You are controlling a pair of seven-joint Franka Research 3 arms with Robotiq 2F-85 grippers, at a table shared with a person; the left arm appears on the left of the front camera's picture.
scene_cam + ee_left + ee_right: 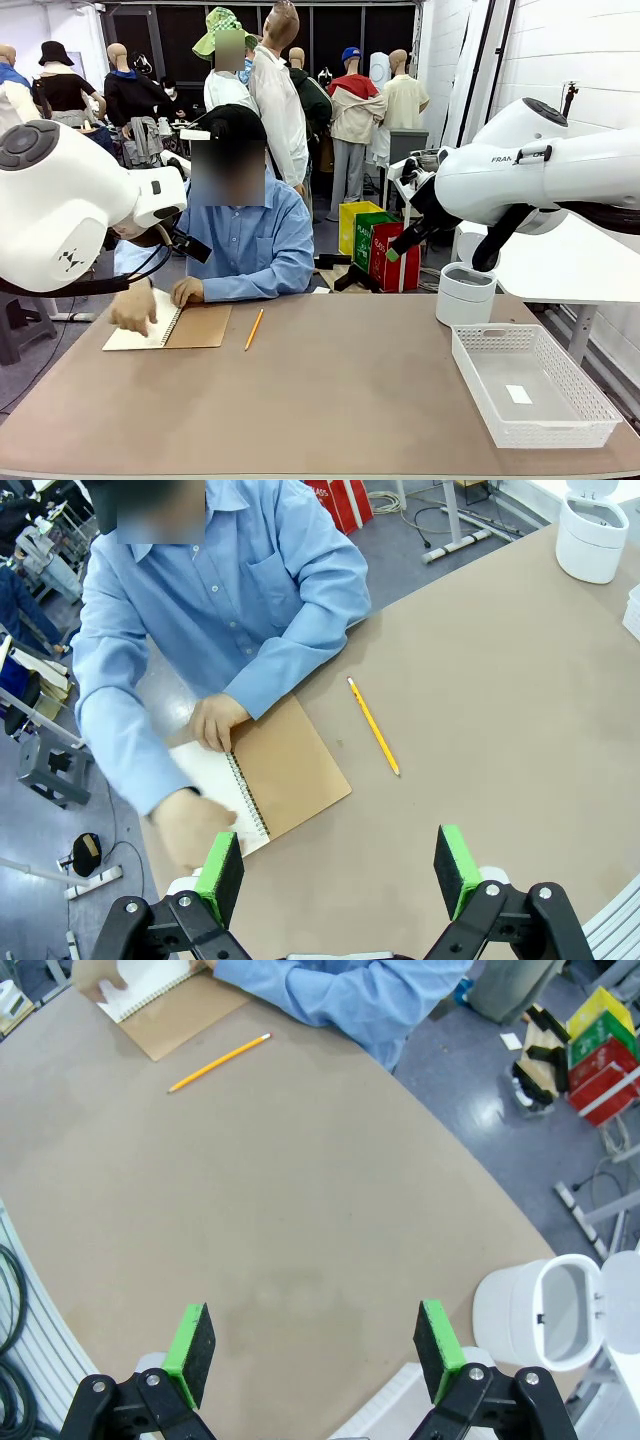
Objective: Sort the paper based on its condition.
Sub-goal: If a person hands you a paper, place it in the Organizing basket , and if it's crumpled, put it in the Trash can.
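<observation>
Table (340,400), front view: open spiral notebook (200,325) at left of frame, brown cover folded out flat; a white sheet of paper (150,335) lies on its left half; cannot tell whether the sheet is loose or bound. One hand (133,308) of the person presses on the sheet; the other hand (186,290) rests at the notebook's far edge. Yellow pencil (254,328) just right of the notebook, apart from it. White basket (480,385) at lower right, a tiny white tag (518,394) on its floor; white lidded bin (465,295) behind the basket.

Left wrist view: left gripper (338,838) at bottom of frame, green pads spread wide, nothing between them, above bare table; paper (205,770) in lower left of frame, just above the left-hand pad; the hand over it is blurred; pencil above the gap between the pads.

Right wrist view: right gripper (312,1310) at bottom edge, fingers spread wide and holding nothing; paper (140,995) in the upper left corner, well apart from the gripper, bare table between; bin at lower right, near the right-hand pad.
</observation>
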